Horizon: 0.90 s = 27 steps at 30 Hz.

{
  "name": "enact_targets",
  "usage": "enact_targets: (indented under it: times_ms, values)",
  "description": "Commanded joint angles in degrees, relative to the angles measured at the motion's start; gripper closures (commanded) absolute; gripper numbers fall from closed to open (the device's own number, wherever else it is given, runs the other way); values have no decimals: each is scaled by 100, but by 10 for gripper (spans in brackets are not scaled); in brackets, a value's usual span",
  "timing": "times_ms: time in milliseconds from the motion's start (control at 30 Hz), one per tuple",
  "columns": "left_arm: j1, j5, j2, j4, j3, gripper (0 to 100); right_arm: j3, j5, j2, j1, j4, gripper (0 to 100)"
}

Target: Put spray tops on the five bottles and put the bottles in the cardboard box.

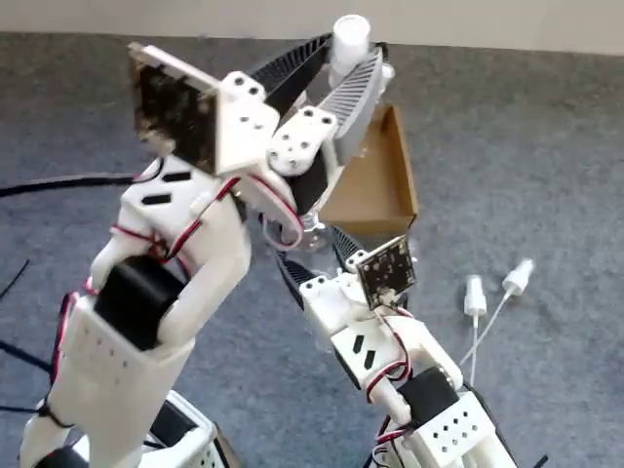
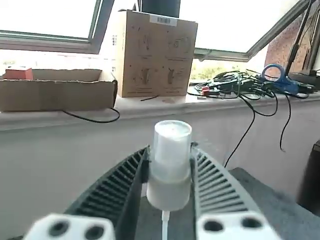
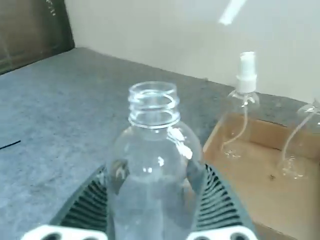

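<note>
My left gripper (image 1: 349,60) is raised high above the cardboard box (image 1: 382,185), shut on a white spray top (image 1: 351,41) whose thin tube hangs down between the black ribbed fingers (image 2: 122,185). The same spray top (image 2: 170,160) stands upright in the left wrist view. Lower down, beside the near corner of the box, my right gripper (image 1: 314,246) is shut on a clear bottle (image 3: 152,165) with an open neck and no top. Inside the box (image 3: 250,190) stand a bottle with a spray top (image 3: 242,110) and a second bottle (image 3: 300,145) at the picture's edge.
Two loose spray tops (image 1: 475,292) (image 1: 518,276) with their tubes lie on the grey carpet right of the right arm. A black cable (image 1: 58,183) runs across the carpet at the left.
</note>
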Motion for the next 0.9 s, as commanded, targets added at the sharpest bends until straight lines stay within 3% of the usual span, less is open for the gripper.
enact_targets:
  times_ms: [0,200,733,867]
  values:
    - [110,53,-558,132,382,996,-22,-62,-180,286,-154,995]
    - [75,26,-1253,141,945,996,-22,-70,-180,268,-154,995]
    - [84,62,-1341,176,1912,996,-66,-70,-180,321,-154,995]
    - [75,26,-1560,993,1947,996,-66,-70,-180,558,-180,995]
